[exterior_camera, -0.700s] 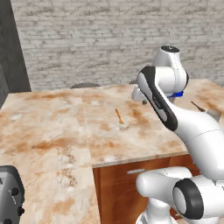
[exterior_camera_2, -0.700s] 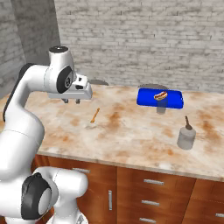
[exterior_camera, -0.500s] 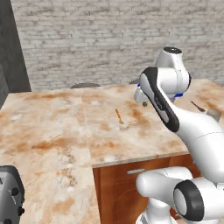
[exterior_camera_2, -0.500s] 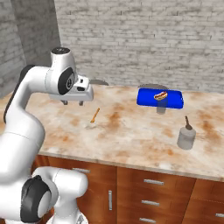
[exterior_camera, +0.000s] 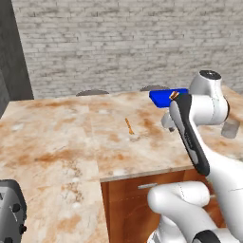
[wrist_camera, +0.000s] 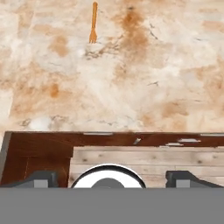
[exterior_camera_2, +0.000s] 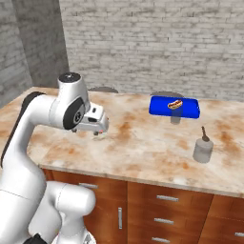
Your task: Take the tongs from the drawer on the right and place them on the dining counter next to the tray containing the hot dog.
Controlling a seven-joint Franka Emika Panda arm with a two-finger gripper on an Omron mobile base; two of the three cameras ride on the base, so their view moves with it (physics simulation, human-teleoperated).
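A simulated kitchen, with a beige, rust-marbled dining counter (exterior_camera_2: 143, 143) on reddish-brown cabinets in front of a grey brick wall.

On the left in the right base view, the white arm bends down so that its gripper (exterior_camera_2: 95, 125) hangs low over the near left part of the counter. In the hand view the gripper (wrist_camera: 111, 179) has its two dark fingertips (wrist_camera: 41, 177) set wide apart with nothing between them, and it looks straight down at the counter's near edge. Beyond that edge lies a thin orange stick (wrist_camera: 93, 22); its long axis runs near to far, with the forked end nearer.

Right of centre, toward the far edge, sits the bright blue tray (exterior_camera_2: 188, 110), its long axis running left to right. The hot dog (exterior_camera_2: 175, 103) lies in it, roughly along that axis. Further right and nearer stands a grey jar (exterior_camera_2: 202, 150) with a dark utensil lying on the counter just behind it.

Below the counter, the drawer fronts (exterior_camera_2: 164, 198) are all shut.

Compared with a moment ago, the arm has swung lower and to the right. In the left base view this uncovers the tray (exterior_camera: 161, 96), and in the right base view the hand now hides the stick.
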